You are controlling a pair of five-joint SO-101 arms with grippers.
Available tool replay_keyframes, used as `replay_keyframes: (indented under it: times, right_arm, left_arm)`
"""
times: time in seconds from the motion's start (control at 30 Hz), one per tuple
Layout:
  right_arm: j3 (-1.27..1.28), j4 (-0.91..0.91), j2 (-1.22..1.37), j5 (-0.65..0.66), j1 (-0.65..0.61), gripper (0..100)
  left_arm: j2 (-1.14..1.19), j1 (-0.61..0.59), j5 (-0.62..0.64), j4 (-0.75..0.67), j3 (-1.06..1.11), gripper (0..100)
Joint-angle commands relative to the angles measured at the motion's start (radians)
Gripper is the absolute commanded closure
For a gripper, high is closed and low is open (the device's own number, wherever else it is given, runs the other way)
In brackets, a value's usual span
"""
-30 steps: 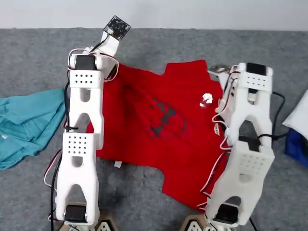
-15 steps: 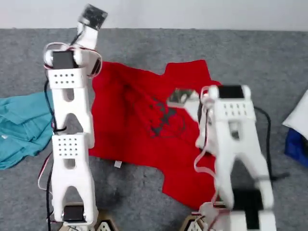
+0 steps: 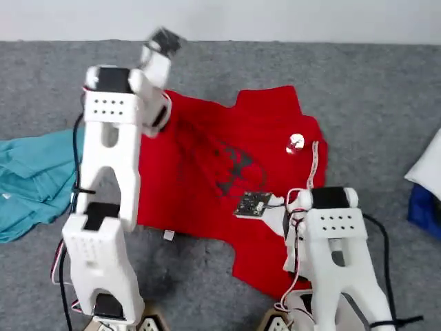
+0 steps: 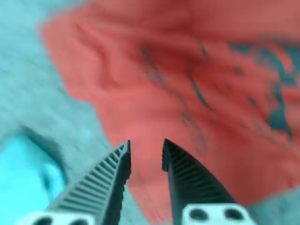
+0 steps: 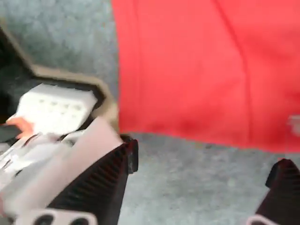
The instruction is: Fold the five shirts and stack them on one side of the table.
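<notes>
At far left, teal shirt (image 3: pixel 34 179) crumpled, apart from work

Next, left gripper (image 4: pixel 145 146): parted only by narrow gap, nothing held, we see it over left edge of red shirt (image 3: pixel 200 186), teal cloth just beyond

Red shirt lies spread flat, unfolded, in middle between both arms

Then right gripper (image 5: pixel 206 161): jaws wide apart, empty, low over near edge of red shirt, close to own base

We judge each arm nearer to edge on own side, so fold likely needs both

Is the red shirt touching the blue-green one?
Apart. The left wrist view shows grey carpet between the red shirt and the teal shirt.
</notes>
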Motion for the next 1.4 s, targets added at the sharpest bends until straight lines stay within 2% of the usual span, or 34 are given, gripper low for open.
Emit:
replay_keyframes:
  times: [0.0,0.27,0.37,0.57,0.7,0.97,1.13,1.37]
  right_arm:
    - [0.021,-0.09,-0.019,0.009,-0.004,57.1]
    - [0.192,-0.262,-0.019,0.011,-0.007,57.1]
    - [0.201,-0.268,-0.019,0.008,-0.004,57.1]
    - [0.201,-0.266,-0.021,0.008,-0.001,57.1]
    - [0.201,-0.26,-0.021,0.008,-0.001,57.1]
    - [0.133,-0.157,-0.03,0.011,-0.002,57.1]
    - [0.126,-0.156,-0.022,0.011,-0.004,57.1]
    - [0.124,-0.157,-0.022,0.011,-0.002,57.1]
  left_arm:
    - [-0.133,0.015,0.012,0.031,0.22,90]
    - [-0.16,0.006,0.005,0.009,0.521,90]
    - [-0.16,-0.003,0.011,-0.034,0.578,90]
    - [-0.132,-0.031,0.012,0.025,0.673,89]
    - [0.0,-0.095,0.025,-0.003,0.67,89]
    - [0.273,-0.158,0.316,0.031,0.469,90]
    - [0.212,-0.138,0.338,0.031,0.466,91]
    - [-0.002,-0.121,0.359,0.031,0.484,94]
